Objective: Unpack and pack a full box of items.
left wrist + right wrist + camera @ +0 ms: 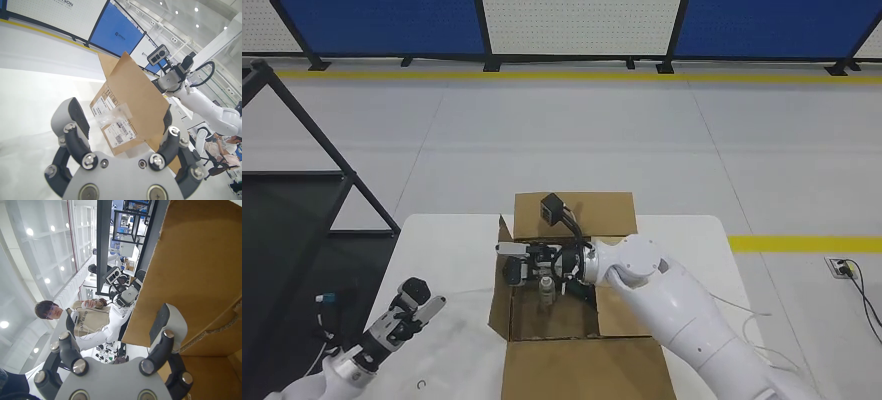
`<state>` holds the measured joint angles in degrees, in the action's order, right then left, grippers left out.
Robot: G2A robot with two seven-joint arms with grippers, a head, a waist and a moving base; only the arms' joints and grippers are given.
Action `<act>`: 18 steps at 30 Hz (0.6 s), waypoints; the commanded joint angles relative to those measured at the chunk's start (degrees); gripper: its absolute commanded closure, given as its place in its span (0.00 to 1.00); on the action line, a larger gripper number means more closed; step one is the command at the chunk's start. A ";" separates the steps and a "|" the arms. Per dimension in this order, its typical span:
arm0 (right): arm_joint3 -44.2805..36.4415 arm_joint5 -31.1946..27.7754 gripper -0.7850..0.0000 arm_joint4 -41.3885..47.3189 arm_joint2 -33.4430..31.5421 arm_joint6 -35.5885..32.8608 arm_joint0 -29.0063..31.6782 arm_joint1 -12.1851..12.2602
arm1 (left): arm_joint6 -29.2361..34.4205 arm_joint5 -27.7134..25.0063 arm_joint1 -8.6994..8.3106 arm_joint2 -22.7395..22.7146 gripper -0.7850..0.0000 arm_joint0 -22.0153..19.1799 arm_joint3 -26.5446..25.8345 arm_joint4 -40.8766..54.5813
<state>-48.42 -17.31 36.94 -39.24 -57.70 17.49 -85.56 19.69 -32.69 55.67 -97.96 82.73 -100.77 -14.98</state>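
An open cardboard box [577,215] stands mid-table with its flaps spread. My right gripper [510,261] is at the box's left flap [189,266]. It is open, and both its fingers are on that flap's inner side. My left gripper [429,297] hovers over the table's left front, apart from the box, open with nothing in it [121,117]. In the left wrist view the box [136,94] shows its labelled side and a clear plastic pouch [113,115]. In the box I can make out a small bottle.
A black metal rack [302,190] stands off the table's left side. A small dark ring [420,384] lies near the table's [452,250] front left. The front flap [582,368] lies flat toward me.
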 commanded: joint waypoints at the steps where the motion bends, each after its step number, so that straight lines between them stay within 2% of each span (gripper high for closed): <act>1: -1.17 0.16 0.00 -0.85 -0.21 1.53 0.61 -0.07 | 0.07 0.83 0.03 0.13 0.00 -0.09 -0.63 -0.70; 7: -1.66 -0.71 0.00 -2.28 0.90 4.35 1.14 -1.51 | -0.62 2.49 0.16 0.05 0.00 0.59 -2.35 -2.12; 18: 5.51 -1.58 0.00 -0.47 3.47 1.93 -1.46 -5.69 | -0.64 4.37 0.39 -0.09 0.00 2.63 -2.96 -2.96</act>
<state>-43.59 -18.68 36.29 -35.88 -55.39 16.23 -90.92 19.03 -28.40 56.03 -98.21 85.36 -103.69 -17.80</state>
